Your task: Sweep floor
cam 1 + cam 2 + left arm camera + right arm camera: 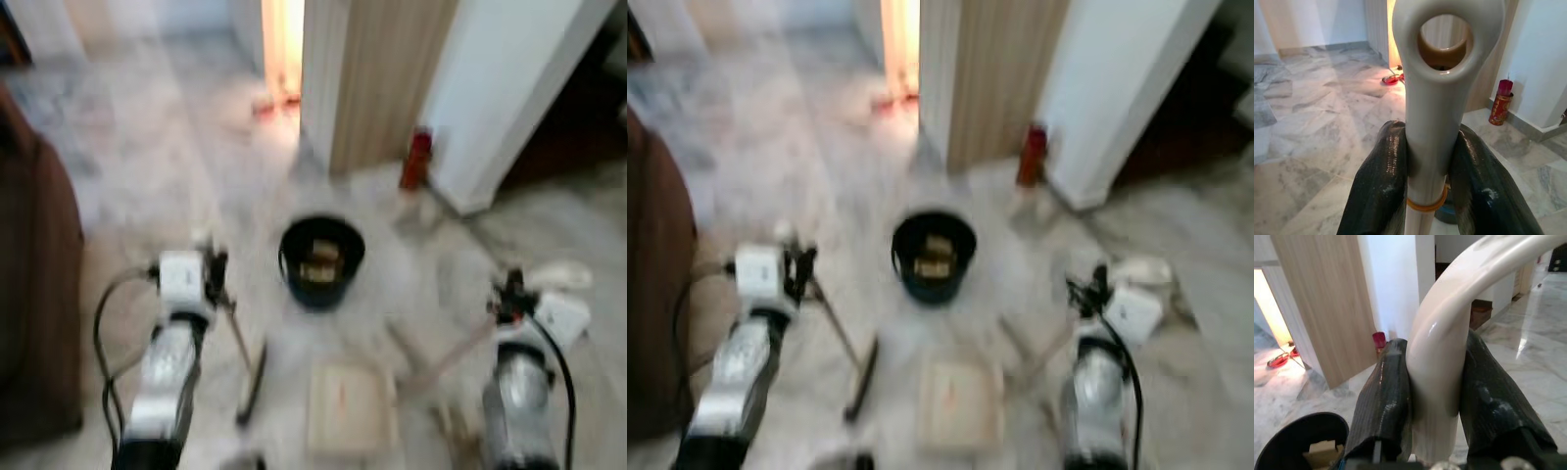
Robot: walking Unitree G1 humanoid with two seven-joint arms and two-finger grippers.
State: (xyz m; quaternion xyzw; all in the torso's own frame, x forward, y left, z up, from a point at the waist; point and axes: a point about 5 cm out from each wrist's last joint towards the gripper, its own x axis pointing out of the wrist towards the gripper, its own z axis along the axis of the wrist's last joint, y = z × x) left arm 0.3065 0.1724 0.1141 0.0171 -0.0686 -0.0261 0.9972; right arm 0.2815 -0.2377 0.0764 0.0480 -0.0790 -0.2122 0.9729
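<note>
Left gripper is clamped on the pale handle of a broom, whose looped end with a hanging hole rises past the fingertips; in the blurred head views the long shaft runs from the gripper down and inward to the floor. Right gripper is closed on a curved cream dustpan handle, which arches up and away over the fingers; its stick slants inward toward a pale dustpan lying flat between the arms. A black bucket is set on the marble floor just ahead. Beyond it, a wooden panel, white wall and red can are seen.
</note>
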